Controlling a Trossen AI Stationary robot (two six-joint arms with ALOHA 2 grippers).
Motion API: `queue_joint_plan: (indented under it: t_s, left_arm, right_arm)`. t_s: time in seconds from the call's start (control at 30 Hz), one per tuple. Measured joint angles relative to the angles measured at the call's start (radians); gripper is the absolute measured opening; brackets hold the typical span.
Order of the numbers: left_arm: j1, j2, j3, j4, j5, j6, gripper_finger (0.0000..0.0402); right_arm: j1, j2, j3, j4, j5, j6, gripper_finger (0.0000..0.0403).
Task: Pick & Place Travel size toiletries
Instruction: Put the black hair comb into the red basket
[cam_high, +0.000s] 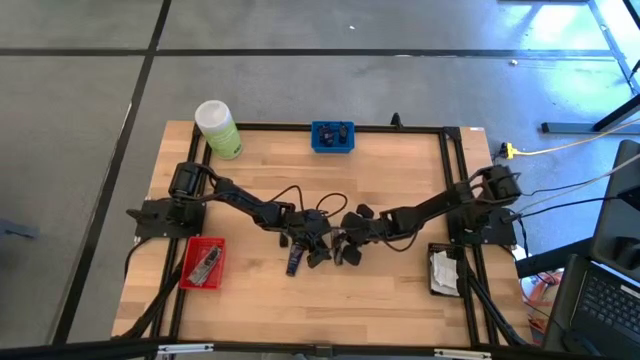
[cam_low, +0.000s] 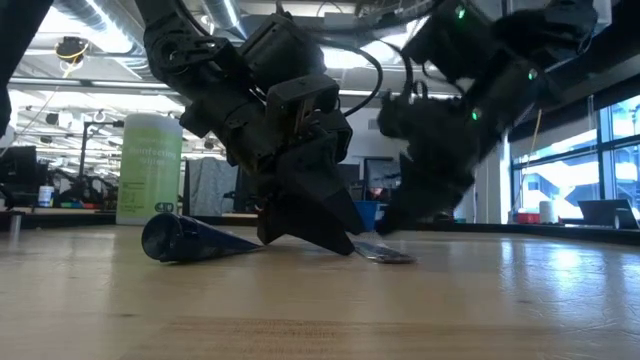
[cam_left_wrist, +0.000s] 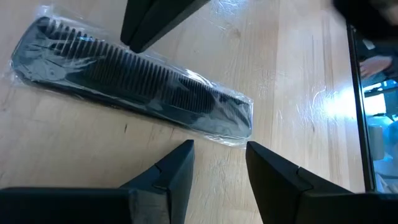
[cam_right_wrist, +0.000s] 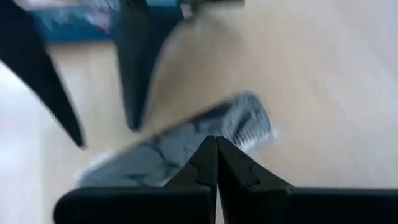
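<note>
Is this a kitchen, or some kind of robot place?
Probably a robot lab or workshop, not a kitchen. Two dark robot arms work over a bare wooden table. Beyond it there is an open hall with ceiling pipes, big windows and cables running across a grey floor.

Wooden table (cam_high: 390, 290): wrapped comb (cam_left_wrist: 134, 84), navy tube (cam_low: 190, 240), trays.

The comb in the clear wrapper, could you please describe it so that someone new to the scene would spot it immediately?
Start from the wooden table and go to its middle, where the two arms meet. There, by the left claw and the right claw, lies the black comb, flat on the wood. Unlike the dark navy tube beside it, it has a row of teeth and a crinkly clear wrapper.
</note>
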Motion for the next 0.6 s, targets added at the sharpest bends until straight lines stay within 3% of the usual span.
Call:
queue_joint_plan:
  t_s: [0.33,0.6]
  left_arm:
    - [-0.002,0.0,0.0,0.001,0.0,0.008,0.0145]
    - [-0.003,0.0,0.0,0.012,-0.003,0.009,0.0145]
  right_arm:
    - [0.011,-0.034,0.002,-0.003,0.014,0.008,0.0006]
    - [0.01,-0.027,0.005,0.01,0.072,0.016,0.0067]
